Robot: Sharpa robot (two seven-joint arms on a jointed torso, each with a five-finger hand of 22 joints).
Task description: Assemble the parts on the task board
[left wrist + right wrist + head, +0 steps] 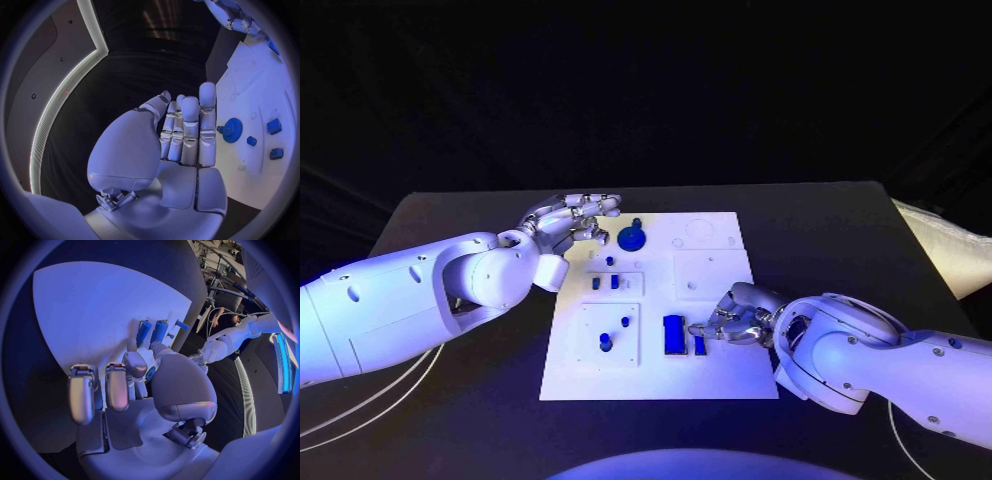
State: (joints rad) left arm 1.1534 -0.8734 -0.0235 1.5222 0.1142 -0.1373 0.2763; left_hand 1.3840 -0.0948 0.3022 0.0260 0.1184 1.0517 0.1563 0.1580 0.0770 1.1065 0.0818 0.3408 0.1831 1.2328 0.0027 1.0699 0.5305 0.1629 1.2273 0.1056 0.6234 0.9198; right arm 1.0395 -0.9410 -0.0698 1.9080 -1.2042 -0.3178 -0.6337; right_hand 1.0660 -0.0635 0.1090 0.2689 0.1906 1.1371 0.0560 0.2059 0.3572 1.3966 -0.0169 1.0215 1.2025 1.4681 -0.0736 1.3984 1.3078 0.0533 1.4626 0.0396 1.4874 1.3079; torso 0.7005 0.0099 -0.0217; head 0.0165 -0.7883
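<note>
Your board [711,375] lies at the middle of the table [848,215], long axis running from 12 to 6 o'clock in the head view. A gear [633,238] sits near the board's 11 o'clock corner, with your left hand [570,219] just beside it at the board's edge; the left wrist view shows this hand [181,135] with fingers straight, side by side and holding nothing, the gear [232,130] close to the right of the fingers but apart from them. Small pegs [606,283] stand in a raised tile at about 9 o'clock of the board's centre, and two more parts [616,332] rest on the tile toward 7 o'clock. A long bar [674,334] stands in a slot toward 6 o'clock. Your right hand [736,318] rests over the board at about 4 o'clock, fingers curled down beside a second bar [700,345]. In the right wrist view two bars [152,332] lie side by side just past the fingers [115,385]; you cannot tell whether this hand grips a part or only touches it.
</note>
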